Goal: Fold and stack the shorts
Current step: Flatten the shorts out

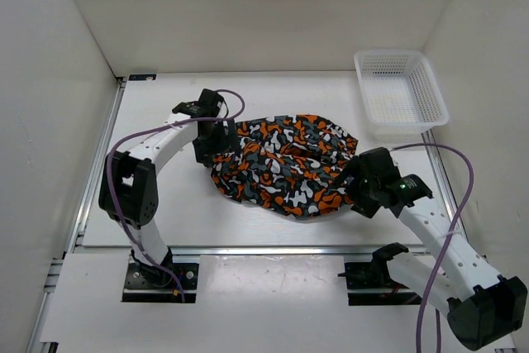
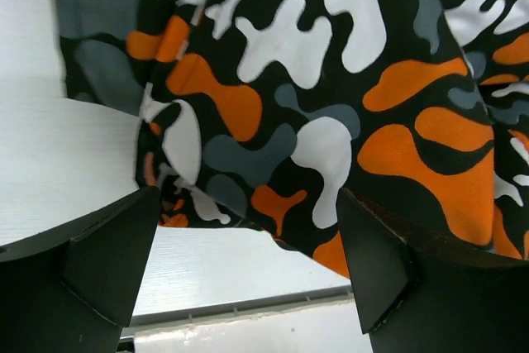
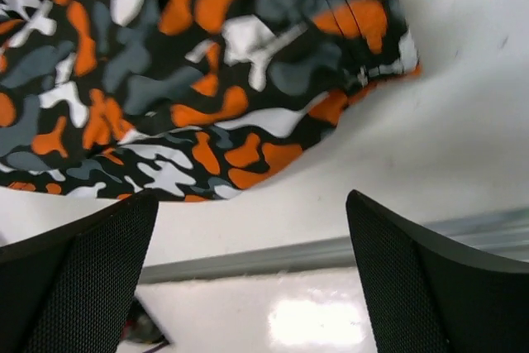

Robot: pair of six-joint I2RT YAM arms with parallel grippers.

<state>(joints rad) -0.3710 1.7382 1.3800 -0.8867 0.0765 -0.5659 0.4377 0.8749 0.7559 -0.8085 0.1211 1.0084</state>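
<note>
The shorts (image 1: 285, 163) lie crumpled mid-table, long axis left to right. The left gripper (image 1: 211, 142) sits at their left end and the right gripper (image 1: 357, 179) at their near-right edge. Both have their fingers spread and hold nothing.

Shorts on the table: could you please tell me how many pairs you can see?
1: the shorts lie crumpled in the middle of the table; a second pair could be hidden inside the heap.

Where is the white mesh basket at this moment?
In the top view, the white mesh basket stands at the far right corner of the table, apart from the shorts, which lie in the middle.
</note>
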